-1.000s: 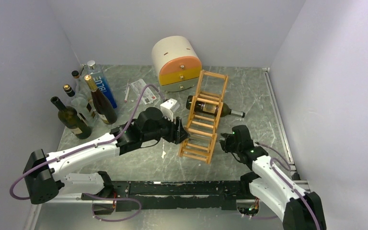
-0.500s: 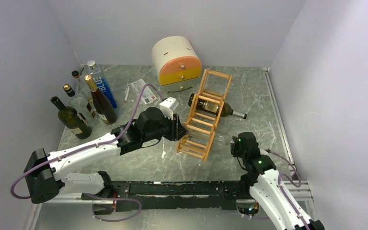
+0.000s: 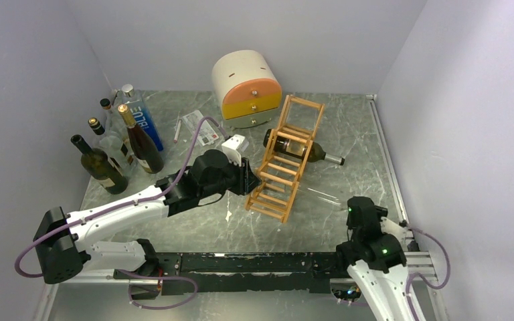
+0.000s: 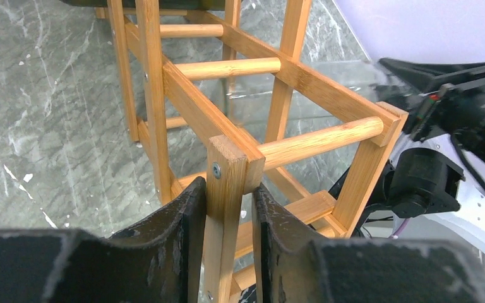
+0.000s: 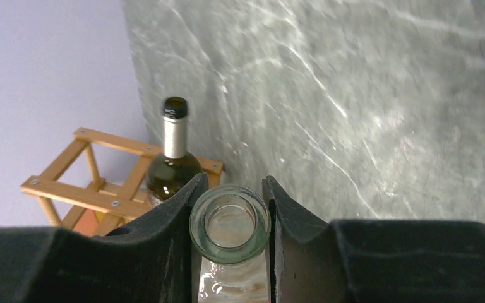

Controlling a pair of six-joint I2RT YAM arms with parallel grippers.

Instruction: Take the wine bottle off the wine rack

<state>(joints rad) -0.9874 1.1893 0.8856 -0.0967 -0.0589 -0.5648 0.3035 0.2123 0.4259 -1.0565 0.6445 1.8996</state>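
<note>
— Right gripper [image 5: 232, 183] is clamped round the neck of the clear bottle [image 5: 230, 249], just under the lip, close to the table's [image 3: 348, 134] near right corner.
— And the left gripper [image 4: 227, 189]?
— Closed tight on a corner post of the rack [image 4: 192, 104], which stands mid-table. That looks like bracing. A dark bottle [image 3: 301, 150] lies in an upper tier, neck toward the right edge.
— How will the clear one handle?
— Probably light if empty, but rigid, slick and breakable. The lip should stop the neck slipping. Held that far from its body it may swing, so slow moves seem wise.
</note>
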